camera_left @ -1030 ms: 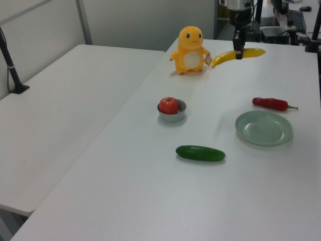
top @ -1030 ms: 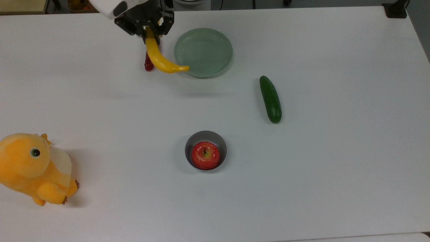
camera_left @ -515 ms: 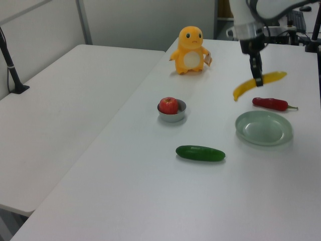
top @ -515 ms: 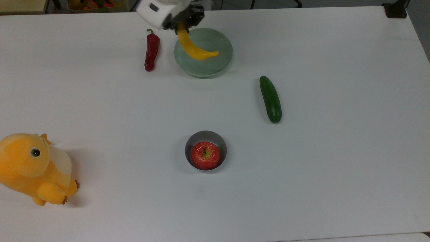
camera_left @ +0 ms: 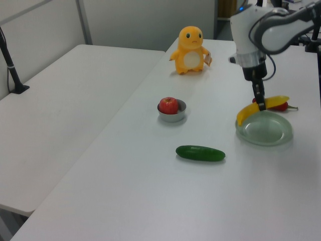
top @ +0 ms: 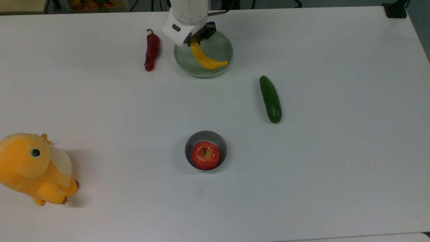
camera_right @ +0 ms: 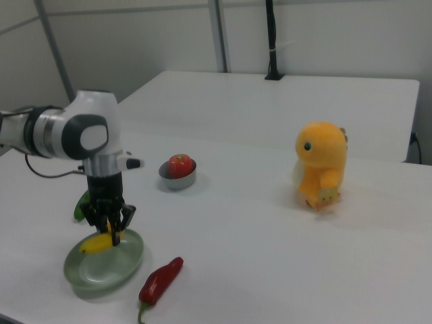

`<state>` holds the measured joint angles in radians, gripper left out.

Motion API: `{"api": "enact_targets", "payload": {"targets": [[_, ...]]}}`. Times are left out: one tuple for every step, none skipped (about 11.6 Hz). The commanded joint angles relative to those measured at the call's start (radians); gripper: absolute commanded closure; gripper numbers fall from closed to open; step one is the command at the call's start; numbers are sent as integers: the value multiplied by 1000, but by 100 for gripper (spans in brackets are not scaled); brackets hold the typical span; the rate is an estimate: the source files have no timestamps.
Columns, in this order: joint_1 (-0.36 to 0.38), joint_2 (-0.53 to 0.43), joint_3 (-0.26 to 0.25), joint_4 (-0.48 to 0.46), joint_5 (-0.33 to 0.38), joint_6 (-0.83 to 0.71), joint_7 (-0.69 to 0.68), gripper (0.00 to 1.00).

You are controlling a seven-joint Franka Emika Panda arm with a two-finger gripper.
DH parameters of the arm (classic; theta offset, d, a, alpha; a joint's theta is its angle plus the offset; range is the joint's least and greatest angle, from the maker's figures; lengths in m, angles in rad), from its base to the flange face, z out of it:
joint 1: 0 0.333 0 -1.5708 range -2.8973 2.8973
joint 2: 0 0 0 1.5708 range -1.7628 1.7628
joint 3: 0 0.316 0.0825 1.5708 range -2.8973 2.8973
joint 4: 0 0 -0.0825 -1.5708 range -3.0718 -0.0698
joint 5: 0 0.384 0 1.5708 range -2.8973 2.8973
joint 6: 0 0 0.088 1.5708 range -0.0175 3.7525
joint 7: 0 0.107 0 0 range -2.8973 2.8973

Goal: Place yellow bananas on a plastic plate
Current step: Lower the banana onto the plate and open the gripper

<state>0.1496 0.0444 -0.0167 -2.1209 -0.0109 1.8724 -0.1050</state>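
— What do you have on the top view, left to right?

— I see the orange-yellow plush toy (top: 33, 168) at the top view's far left, then the red chili pepper (top: 151, 50) lying just beside the plastic plate (top: 221, 42). My gripper (top: 195, 39) is clamped on the middle of the yellow banana (top: 205, 58), which hangs over the plate. Whether its tip touches the dish, I cannot tell.

— And further right?

— The grey bowl (top: 191, 139) with the red apple (top: 205, 155) sits nearer the middle, well apart from the plate; the green cucumber (top: 270, 99) lies on the white table (top: 336, 151) to the top view's right.

— The left view?

— There the banana (camera_left: 248, 111) sits across the plate's (camera_left: 273, 138) far rim, fingers closed on it.
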Motion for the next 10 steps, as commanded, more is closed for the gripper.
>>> {"api": "enact_targets", "payload": {"targets": [[4, -6, 21, -106, -66, 119, 74, 96], [4, -6, 21, -108, -67, 117, 74, 94], [2, -6, 20, -108, -67, 114, 74, 89], [2, -6, 21, -106, -67, 108, 74, 74], [1, -6, 20, -108, -67, 106, 74, 53], [-2, -6, 21, -108, -67, 105, 76, 31], [-4, -8, 20, -106, -66, 105, 79, 16], [-2, -8, 21, -105, -67, 105, 105, 8], [1, -12, 20, -105, -67, 103, 117, 1], [1, -20, 21, -100, -67, 97, 119, 0]]}}
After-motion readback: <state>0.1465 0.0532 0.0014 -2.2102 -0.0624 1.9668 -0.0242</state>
